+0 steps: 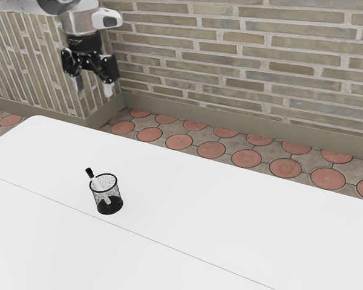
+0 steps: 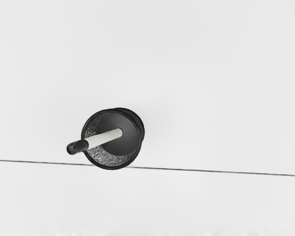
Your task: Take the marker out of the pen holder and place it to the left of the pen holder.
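Reaching seems the step in hand: the gripper (image 1: 94, 86) hangs with jaws wide and empty — the marker (image 2: 104, 138) leaning in the pen holder (image 1: 116, 194) well below them — and next should descend around its protruding end.

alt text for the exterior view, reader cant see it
A white marker with a black end leans inside a black mesh pen holder on a white table. The robot's open, empty end effector hangs at the upper left, away from the holder. Behind are a brick wall and tiled floor.
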You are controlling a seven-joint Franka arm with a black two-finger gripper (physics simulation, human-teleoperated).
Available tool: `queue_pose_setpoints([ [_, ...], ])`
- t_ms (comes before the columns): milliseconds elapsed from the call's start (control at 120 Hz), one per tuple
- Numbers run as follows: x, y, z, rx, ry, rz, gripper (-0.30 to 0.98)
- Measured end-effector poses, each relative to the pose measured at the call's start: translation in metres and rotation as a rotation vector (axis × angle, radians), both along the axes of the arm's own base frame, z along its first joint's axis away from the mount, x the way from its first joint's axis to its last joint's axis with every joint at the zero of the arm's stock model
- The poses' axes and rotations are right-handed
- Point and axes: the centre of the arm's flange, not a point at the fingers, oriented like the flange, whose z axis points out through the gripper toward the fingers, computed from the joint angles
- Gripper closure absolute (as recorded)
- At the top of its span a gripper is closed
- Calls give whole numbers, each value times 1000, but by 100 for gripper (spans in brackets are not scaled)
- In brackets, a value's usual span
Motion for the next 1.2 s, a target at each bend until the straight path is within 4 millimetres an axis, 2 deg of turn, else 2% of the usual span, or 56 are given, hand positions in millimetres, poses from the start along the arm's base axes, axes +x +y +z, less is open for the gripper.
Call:
queue_pose_setpoints([
  [100,1,-7,-4,-8,12,-26,2],
  [167,-8,-5,-29,-41,43,-45,2],
  [233,-34,4,-72,-79,84,-48,2],
  [283,-50,15,-121,-98,143,-25,2],
  [342,-70,40,-177,-112,202,36,2],
  [400,-80,61,-206,-117,210,93,2],
  [450,-82,67,-214,-116,192,113,2],
  [592,-77,58,-217,-108,144,122,2],
  [700,-77,60,-222,-107,133,149,2],
  [883,-64,75,-269,-112,152,244,2],
  [975,-53,79,-281,-102,108,249,2],
  [1075,-43,79,-285,-108,43,239,2],
  [1200,-41,102,-284,-120,-11,248,2],
])
